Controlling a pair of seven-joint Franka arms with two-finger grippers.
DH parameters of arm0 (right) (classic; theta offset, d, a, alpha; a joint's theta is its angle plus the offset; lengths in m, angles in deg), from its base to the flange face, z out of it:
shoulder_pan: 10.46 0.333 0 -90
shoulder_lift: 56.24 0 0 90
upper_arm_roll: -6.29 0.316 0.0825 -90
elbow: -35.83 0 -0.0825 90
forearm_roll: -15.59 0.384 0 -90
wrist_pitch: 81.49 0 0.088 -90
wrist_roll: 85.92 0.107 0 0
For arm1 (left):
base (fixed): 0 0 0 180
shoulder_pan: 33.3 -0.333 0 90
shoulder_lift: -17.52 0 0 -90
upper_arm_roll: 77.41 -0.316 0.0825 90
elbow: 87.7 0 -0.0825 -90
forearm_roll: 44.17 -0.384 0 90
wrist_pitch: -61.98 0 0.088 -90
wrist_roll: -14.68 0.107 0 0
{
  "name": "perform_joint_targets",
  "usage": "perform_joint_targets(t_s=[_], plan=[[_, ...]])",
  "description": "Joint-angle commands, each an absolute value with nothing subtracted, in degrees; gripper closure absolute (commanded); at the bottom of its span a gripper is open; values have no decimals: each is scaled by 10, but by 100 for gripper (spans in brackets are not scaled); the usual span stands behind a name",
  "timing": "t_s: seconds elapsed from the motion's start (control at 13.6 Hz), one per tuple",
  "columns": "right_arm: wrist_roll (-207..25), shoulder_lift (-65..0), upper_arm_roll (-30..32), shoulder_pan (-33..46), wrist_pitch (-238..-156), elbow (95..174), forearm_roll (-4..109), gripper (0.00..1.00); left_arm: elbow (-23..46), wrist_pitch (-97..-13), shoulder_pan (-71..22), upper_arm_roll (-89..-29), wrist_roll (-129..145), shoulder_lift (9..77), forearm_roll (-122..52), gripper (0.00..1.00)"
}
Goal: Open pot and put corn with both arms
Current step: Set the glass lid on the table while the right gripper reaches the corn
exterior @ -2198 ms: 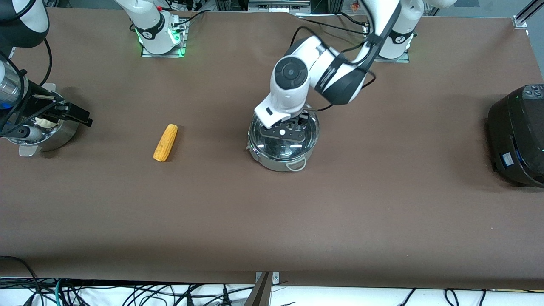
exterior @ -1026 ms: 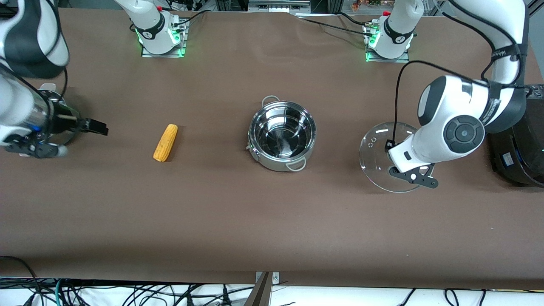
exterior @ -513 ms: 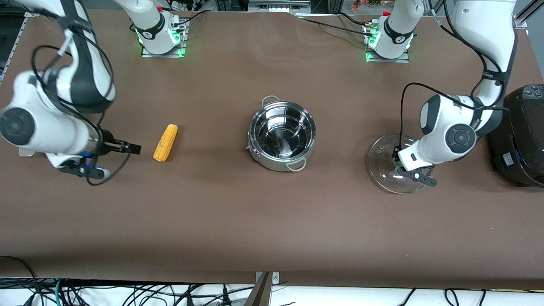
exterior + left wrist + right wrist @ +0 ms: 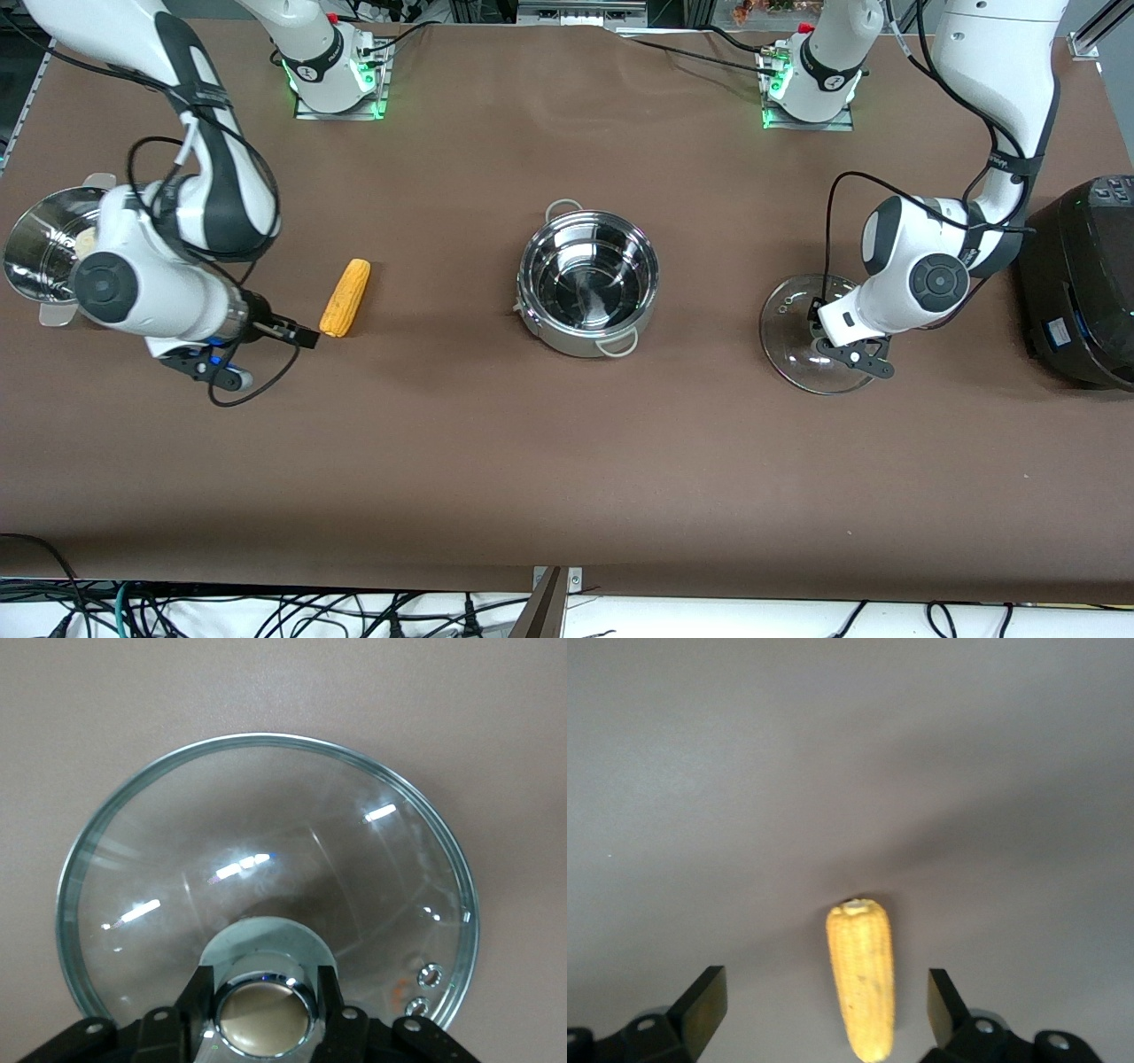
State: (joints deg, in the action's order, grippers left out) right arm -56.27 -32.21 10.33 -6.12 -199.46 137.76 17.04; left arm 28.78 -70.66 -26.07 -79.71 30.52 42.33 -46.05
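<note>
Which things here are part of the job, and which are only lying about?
Job: pot, open; glass lid, its knob held by the left pincer; corn, on the table below the open fingers of the right pincer.
Lying about: steamer bowl; rice cooker.

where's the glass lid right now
The clear glass lid rests on the table between the open steel pot and black rice cooker, left gripper on its knob.

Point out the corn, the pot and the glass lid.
corn (image 4: 345, 298): front view, middle of the cob.
pot (image 4: 588, 281): front view, bare inside bottom of the open pot.
glass lid (image 4: 266, 859): left wrist view, clear dome above the knob.
</note>
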Motion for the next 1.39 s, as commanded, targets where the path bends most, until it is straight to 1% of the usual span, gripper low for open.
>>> perform_joint_targets(t_s=[0.0,0.15,0.37,0.44,0.59,0.73,0.81,0.88,1.03,1.25,1.32], plan=[[-531,-348,117,-50,-2034,1431,171,0,281,-699,-271,-793,308,409,-473,0],[-528,-342,116,-33,-2038,1445,168,0,249,-653,-271,-793,301,390,-466,0],[-528,-351,112,-35,-2107,1508,163,0,168,-529,-266,-790,301,355,-463,0],[-528,-366,112,-35,-2129,1533,163,0,138,-485,-264,-790,301,348,-463,0],[-528,-372,112,-35,-2138,1552,163,0,69,-403,-264,-790,301,343,-463,0],[-528,-378,112,-35,-2181,1587,163,0,-6,-320,-264,-789,301,343,-462,0],[-529,-387,111,-35,-2212,1611,163,0,-36,-290,-264,-789,301,342,-458,0],[-531,-390,111,-35,-2225,1623,163,0,-60,-269,-264,-789,292,342,-444,0],[-534,-387,110,-35,-2228,1627,163,0,-86,-242,-263,-792,270,326,-437,0],[-538,-369,109,-37,-2273,1645,163,0,-68,-242,-271,-791,193,270,-436,0],[-550,-365,105,-37,-2276,1647,163,0,-58,-239,-272,-789,180,255,-436,0]])
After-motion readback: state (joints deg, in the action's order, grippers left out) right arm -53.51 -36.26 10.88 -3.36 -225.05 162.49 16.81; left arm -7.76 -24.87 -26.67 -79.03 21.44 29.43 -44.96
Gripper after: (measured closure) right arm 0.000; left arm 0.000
